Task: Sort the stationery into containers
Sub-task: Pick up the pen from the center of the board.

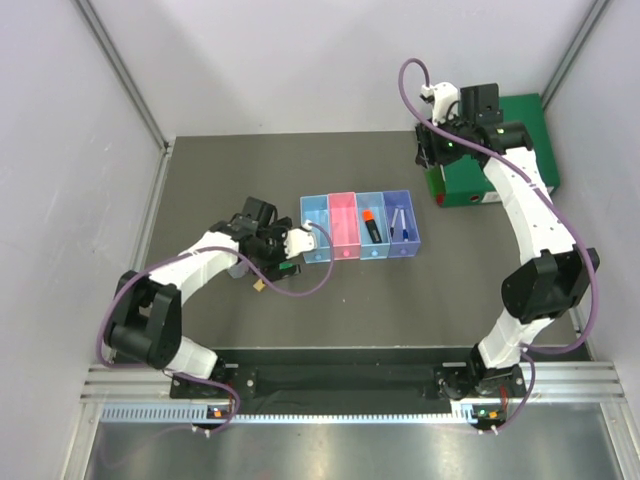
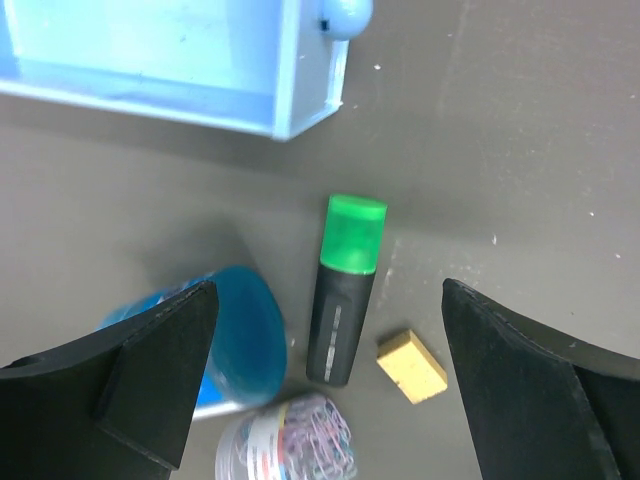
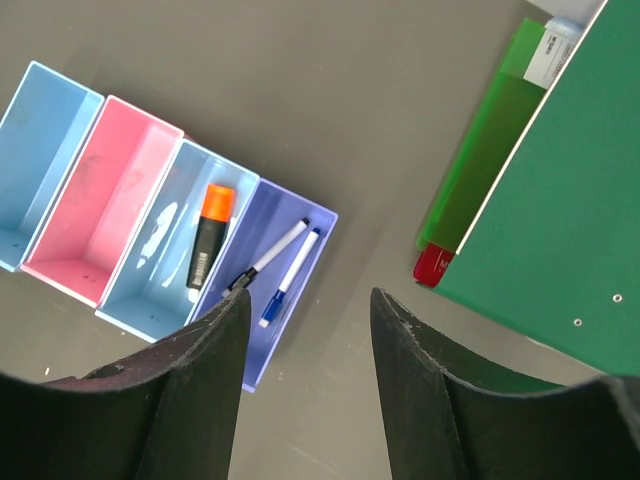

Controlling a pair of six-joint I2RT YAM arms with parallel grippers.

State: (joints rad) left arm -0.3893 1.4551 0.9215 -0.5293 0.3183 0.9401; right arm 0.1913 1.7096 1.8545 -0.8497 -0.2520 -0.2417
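My left gripper (image 2: 328, 292) is open and hovers low over a black highlighter with a green cap (image 2: 345, 290) that lies on the table between the fingers. A blue round tin (image 2: 240, 340), a clear tin of paper clips (image 2: 290, 440) and a tiny tan block (image 2: 411, 366) lie around it. The four joined bins (image 1: 358, 226) stand just right of this gripper (image 1: 278, 255). The orange-capped highlighter (image 3: 210, 235) lies in the third, light blue bin. Two white pens (image 3: 282, 262) lie in the purple bin. My right gripper (image 3: 308, 300) is open and empty, high above the table right of the bins.
A large green binder (image 1: 495, 150) lies at the back right, under my right arm (image 1: 520, 200). The first light blue bin (image 3: 40, 150) and the pink bin (image 3: 105, 205) hold nothing. White walls enclose the dark table on three sides.
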